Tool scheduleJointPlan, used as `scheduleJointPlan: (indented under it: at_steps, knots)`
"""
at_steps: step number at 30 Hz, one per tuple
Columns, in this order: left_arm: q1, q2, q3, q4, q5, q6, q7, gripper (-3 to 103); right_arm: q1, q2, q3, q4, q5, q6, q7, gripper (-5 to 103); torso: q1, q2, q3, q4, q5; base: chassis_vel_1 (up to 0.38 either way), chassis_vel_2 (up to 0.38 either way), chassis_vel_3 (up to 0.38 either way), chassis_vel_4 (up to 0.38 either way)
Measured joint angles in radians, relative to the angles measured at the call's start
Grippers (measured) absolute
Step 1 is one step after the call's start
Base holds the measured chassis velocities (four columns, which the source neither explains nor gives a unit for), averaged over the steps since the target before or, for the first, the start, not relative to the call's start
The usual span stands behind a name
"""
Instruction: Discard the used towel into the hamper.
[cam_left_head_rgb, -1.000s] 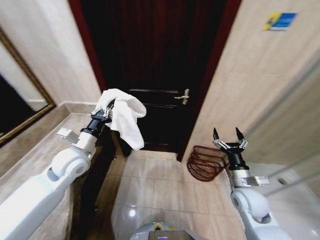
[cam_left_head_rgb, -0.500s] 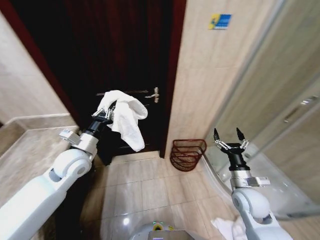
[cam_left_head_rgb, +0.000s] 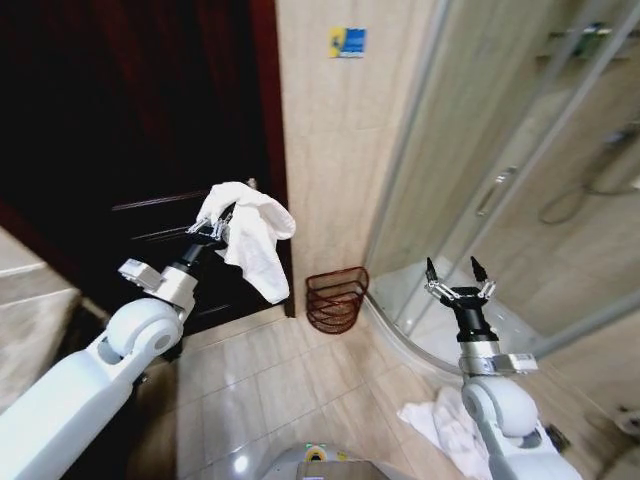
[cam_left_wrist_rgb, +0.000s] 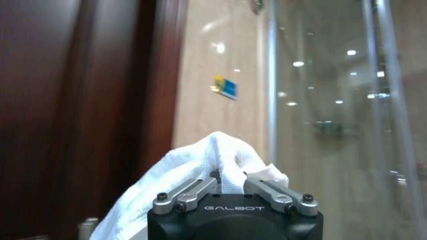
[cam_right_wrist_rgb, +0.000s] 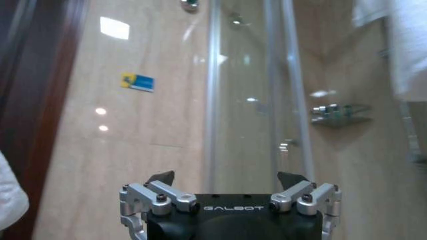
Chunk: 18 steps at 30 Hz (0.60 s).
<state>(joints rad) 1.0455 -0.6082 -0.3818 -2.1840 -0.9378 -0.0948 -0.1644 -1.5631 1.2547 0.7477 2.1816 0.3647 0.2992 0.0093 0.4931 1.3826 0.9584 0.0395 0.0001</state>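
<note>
A two-armed robot stands in a tiled bathroom, holding a white towel up in its left gripper.

Nearest, a second white cloth (cam_left_head_rgb: 440, 425) lies crumpled on the beige floor tiles (cam_left_head_rgb: 260, 385) beside the robot's right arm. The right gripper (cam_left_head_rgb: 453, 270) is raised at the robot's right side, its fingers spread wide with nothing between them. The left gripper (cam_left_head_rgb: 217, 228) is clenched on the towel (cam_left_head_rgb: 252, 235), which drapes down over it, well above the floor. Farther off, the hamper (cam_left_head_rgb: 335, 298), a round reddish-brown wire basket, sits on the floor against the tan wall, between the dark wooden door (cam_left_head_rgb: 130, 130) and the curved glass shower enclosure (cam_left_head_rgb: 500, 170). I cannot tell whether anything lies inside it. Open floor lies between robot and hamper. A small blue and yellow sign (cam_left_head_rgb: 347, 42) is fixed high on the wall.
</note>
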Motion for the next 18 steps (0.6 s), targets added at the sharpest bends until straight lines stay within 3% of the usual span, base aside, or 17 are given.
scheduleJointPlan:
  at_steps: [6,18]
  knots:
    - [0.004,-0.009,0.009,0.012,0.011,-0.007,0.031,4,-0.007,0.023,-0.012,0.002,-0.021,0.003,-0.001,100,0.0,0.0,0.0,0.0003,-0.0002,-0.127,-0.135,-0.123,-0.108]
    - [-0.039,-0.012,0.063,0.08,0.012,0.009,0.034,4,-0.026,0.067,-0.023,0.001,-0.034,0.01,-0.009,100,0.0,0.001,0.0,0.0003,0.0001,-0.124,-0.122,-0.128,-0.127]
